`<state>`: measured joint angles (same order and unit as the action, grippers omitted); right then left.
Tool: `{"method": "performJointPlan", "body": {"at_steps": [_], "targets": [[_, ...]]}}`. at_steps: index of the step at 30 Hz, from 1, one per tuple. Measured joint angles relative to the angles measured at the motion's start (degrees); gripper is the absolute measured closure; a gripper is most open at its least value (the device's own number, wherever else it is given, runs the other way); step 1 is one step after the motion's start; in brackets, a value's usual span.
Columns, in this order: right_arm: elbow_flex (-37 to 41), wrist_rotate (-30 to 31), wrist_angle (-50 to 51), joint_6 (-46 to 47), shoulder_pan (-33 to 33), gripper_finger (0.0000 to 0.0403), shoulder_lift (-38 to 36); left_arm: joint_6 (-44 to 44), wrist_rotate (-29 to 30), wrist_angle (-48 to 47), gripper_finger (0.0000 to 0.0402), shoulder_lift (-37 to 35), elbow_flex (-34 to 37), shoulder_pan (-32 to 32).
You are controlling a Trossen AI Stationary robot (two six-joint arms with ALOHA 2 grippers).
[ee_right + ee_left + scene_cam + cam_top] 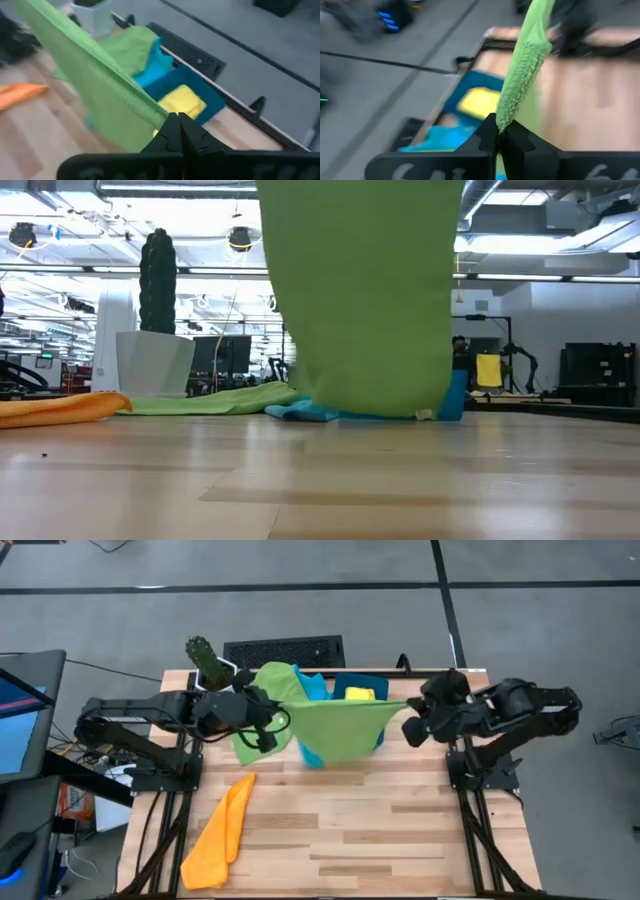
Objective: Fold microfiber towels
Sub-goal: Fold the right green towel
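A green microfiber towel [340, 725] hangs spread between my two grippers above the table's far middle; in the low view it [365, 300] drops as a wide sheet to just above the tabletop. My left gripper [277, 703] and my right gripper [407, 708] are each shut on one of its upper ends. Another green towel [262, 680] and a light blue towel [316, 688] lie by the dark blue bin [375, 683], which holds a yellow towel [360, 694]. An orange towel [220, 835] lies crumpled at the near left. My left gripper pinches the green towel's upper edge at its left end [501, 117] between its two shut fingers. The towel's edge runs away from the fingers toward the other arm, and the cloth hangs below. My right gripper pinches the green towel's upper right corner [161, 116] between its two shut fingers, slanting down from the table's right. The top edge [90, 57] runs fairly straight toward the left arm, and the sheet hangs below it.
A cactus in a white pot [207, 664] stands at the far left corner. A black box with a mesh-like panel lies beyond the table's far edge. Bare wood [380, 830] fills the near middle and right of the table.
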<state>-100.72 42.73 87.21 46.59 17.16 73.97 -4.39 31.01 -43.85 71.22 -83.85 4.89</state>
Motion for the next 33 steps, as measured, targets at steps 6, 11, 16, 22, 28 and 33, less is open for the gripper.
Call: {"method": "performJointPlan", "body": {"at_steps": [6, 11, 16, 22, 28, 33], "targets": [[-2.4, -2.1, -8.4, 0.1, 8.2, 0.0399, 1.2, -11.4, -19.2, -2.6, 0.0401, -0.1, -8.1, 1.0], [-5.2, -2.2, -16.7, -1.5, 14.6, 0.0399, 3.9, -16.9, -28.8, -3.0, 0.0401, 0.0, -9.4, 4.6], [-7.5, -2.0, -18.0, -0.3, 17.4, 0.0399, 7.3, -18.7, -28.1, -4.5, 0.0401, 0.6, -9.3, 8.9], [-7.6, -2.1, -9.0, 3.0, 13.2, 0.0399, 8.0, -14.7, -15.9, -10.7, 0.0401, 0.9, -9.3, 10.0], [-7.6, -1.7, -6.4, -1.1, 5.9, 0.0399, 8.1, -8.9, -1.8, -17.0, 0.0401, 2.0, -9.3, 6.6], [-7.6, -1.5, -7.1, -5.9, 1.4, 0.0399, 8.2, 0.4, -0.1, -15.4, 0.0401, 2.8, -9.3, 2.1]]}}
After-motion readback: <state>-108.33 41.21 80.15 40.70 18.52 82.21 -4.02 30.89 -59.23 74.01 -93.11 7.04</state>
